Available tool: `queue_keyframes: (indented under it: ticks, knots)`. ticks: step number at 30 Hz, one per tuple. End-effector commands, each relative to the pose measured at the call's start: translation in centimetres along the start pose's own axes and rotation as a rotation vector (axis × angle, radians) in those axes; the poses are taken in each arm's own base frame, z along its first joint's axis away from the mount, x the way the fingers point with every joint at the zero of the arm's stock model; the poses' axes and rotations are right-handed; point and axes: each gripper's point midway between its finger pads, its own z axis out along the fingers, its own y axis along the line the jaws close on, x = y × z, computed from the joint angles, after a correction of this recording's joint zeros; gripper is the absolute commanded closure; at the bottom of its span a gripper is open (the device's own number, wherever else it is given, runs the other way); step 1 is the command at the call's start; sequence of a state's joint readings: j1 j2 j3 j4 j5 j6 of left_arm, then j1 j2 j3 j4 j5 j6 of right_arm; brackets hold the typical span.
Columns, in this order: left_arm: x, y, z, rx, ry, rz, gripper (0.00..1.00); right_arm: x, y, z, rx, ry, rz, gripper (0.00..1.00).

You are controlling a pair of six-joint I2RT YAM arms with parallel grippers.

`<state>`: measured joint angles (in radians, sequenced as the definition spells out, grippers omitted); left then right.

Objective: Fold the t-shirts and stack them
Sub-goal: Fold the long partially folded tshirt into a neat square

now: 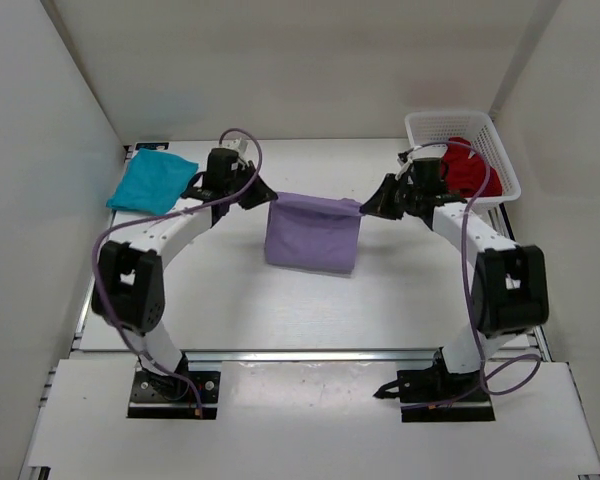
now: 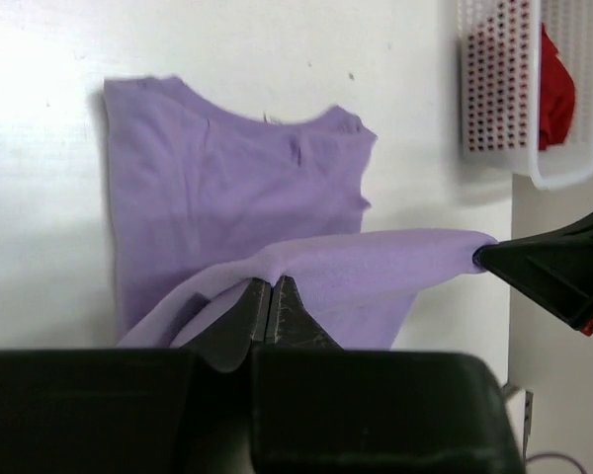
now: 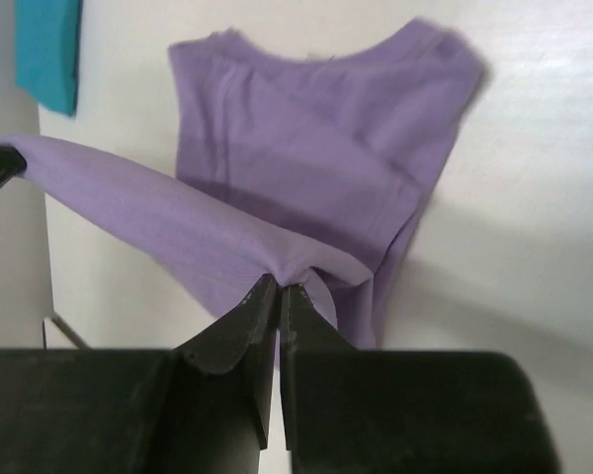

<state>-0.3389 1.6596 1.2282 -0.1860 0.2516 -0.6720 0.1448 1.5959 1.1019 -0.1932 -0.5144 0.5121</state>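
Note:
The lavender t-shirt (image 1: 312,234) hangs stretched between both grippers over the table's middle, its lower part with the neckline lying on the table (image 2: 227,188) (image 3: 316,138). My left gripper (image 1: 264,198) (image 2: 272,284) is shut on the shirt's left top corner. My right gripper (image 1: 366,208) (image 3: 280,288) is shut on its right top corner. The teal t-shirt (image 1: 152,182) (image 3: 47,49) lies folded at the back left. The dark red t-shirt (image 1: 470,170) (image 2: 555,89) sits bunched in the white mesh basket (image 1: 500,150) (image 2: 494,89) at the back right.
White walls close in the table on the left, back and right. The arms' bases stand at the near edge, with purple cables looping along each arm.

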Motion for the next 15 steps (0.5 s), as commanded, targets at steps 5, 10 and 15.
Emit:
queue_keyframes:
  ticks: [5,10,15]
  knots:
    - [-4.7,3.2,6.9,-0.094,-0.045,-0.036,1.0,-6.4,-3.6,5.0,0.003,-0.011,-0.008,1.0]
    - [-5.5,5.6,9.8,-0.089,-0.04,-0.111,0.76,-9.2,-4.0,7.6,0.017,-0.013,-0.01,0.85]
    - [-9.2,4.2,7.4,-0.036,-0.159,-0.123,0.56,-11.6,-2.0,6.7,0.039,-0.078,-0.057,0.57]
